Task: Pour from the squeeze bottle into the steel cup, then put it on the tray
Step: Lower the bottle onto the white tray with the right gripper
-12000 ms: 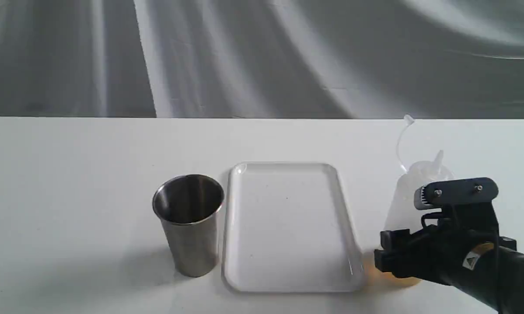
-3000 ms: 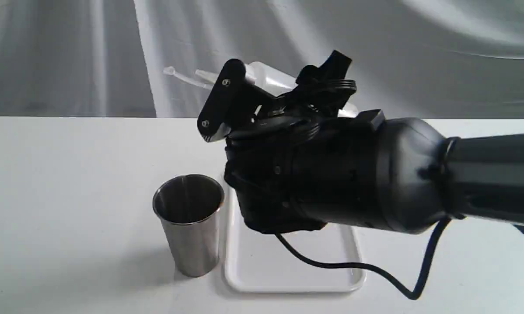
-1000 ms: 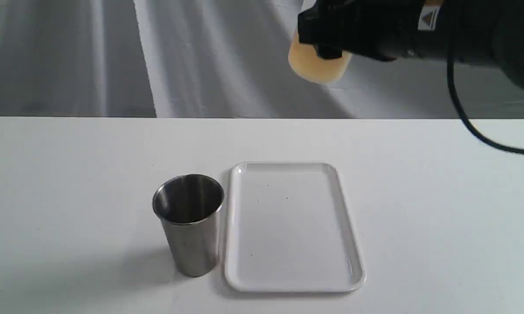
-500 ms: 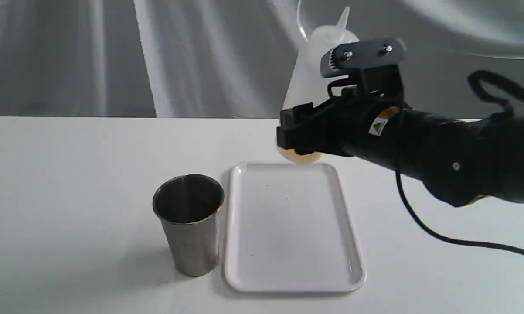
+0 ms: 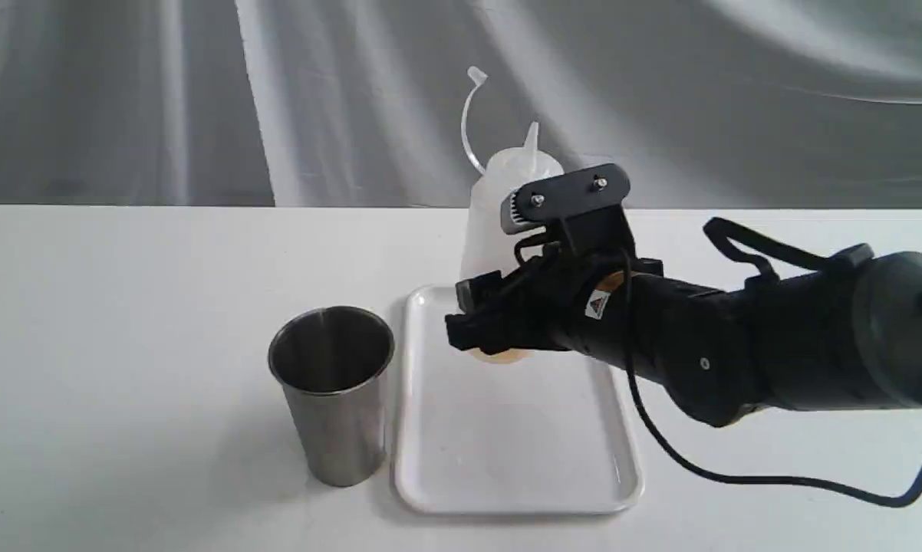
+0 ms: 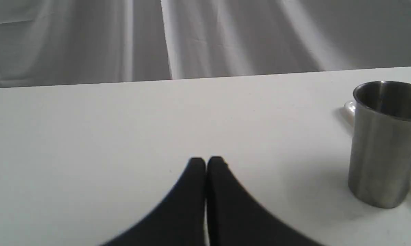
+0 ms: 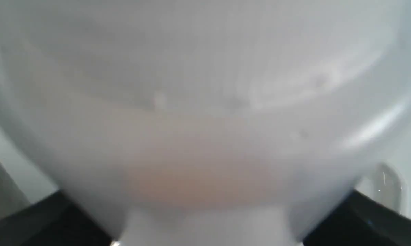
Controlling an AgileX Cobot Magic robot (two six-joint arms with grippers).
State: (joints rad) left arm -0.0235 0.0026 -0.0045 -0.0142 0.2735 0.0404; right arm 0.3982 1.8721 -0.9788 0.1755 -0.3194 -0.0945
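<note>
My right gripper (image 5: pixel 485 326) is shut on the squeeze bottle (image 5: pixel 499 207), which stands upright with its amber base still held some way above the white tray (image 5: pixel 507 475). Its tethered cap strap arcs up to the left of the nozzle. Up close, the bottle (image 7: pixel 205 112) fills the right wrist view, with orange liquid low inside. To the tray's left, the steel cup (image 5: pixel 332 391) stands upright, and it shows again as the cup (image 6: pixel 385 143) in the left wrist view. Far from the cup, my left gripper (image 6: pixel 205 162) is shut on nothing over bare table.
The white table (image 5: pixel 123 307) runs back to a grey cloth backdrop (image 5: pixel 353 100). The right arm's black cable (image 5: pixel 737 479) loops over the table to the right of the tray. The left arm is outside the exterior view.
The right gripper came down and to the left with the upright bottle, from high above the tray's far edge to lower above the tray. Three seconds ago the bottle was tipped over the cup.
</note>
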